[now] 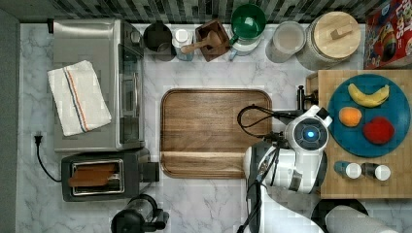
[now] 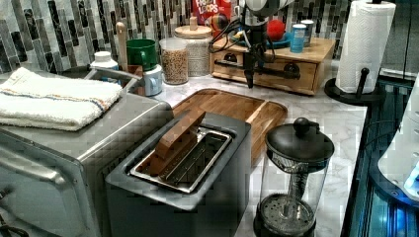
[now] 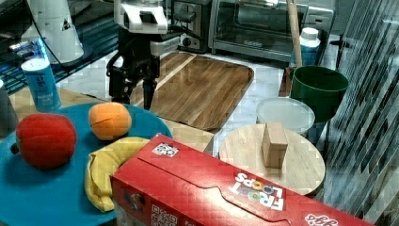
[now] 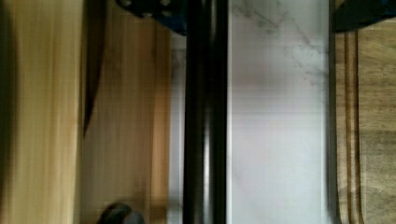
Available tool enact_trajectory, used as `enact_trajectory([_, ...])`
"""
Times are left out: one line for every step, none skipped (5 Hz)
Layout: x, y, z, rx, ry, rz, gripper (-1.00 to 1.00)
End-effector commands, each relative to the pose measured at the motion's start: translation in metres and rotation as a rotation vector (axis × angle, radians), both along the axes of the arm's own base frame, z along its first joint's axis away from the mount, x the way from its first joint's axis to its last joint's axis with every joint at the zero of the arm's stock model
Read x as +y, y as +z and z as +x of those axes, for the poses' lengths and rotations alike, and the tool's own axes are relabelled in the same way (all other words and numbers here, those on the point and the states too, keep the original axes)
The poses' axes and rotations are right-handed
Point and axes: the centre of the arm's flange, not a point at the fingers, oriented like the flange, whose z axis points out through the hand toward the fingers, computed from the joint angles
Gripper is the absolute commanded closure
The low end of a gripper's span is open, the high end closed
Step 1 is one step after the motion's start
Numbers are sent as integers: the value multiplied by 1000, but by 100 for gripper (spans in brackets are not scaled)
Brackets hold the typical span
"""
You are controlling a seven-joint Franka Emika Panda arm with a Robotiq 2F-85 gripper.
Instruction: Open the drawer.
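The drawer (image 2: 271,69) sits under the butcher-block top (image 2: 316,48) at the left view's back, right of centre, looking at most barely pulled out, its black bar handle (image 4: 205,112) running across the front. The gripper (image 2: 249,74) hangs straight down over that bar, fingers apart and straddling it, likely lined up to close and pull toward the brown tray (image 1: 216,133). On top, a blue plate (image 1: 396,114) holds a banana, an orange and a red fruit
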Motion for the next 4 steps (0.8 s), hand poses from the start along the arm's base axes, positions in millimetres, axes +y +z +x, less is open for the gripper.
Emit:
enact_trajectory([88, 32, 53, -61, 30, 20, -100])
enact_trajectory([116, 19, 59, -77, 27, 13, -100])
enact_trajectory([150, 8, 61, -97, -2, 29, -100])
enact_trajectory([176, 12, 61, -84, -1, 51, -100])
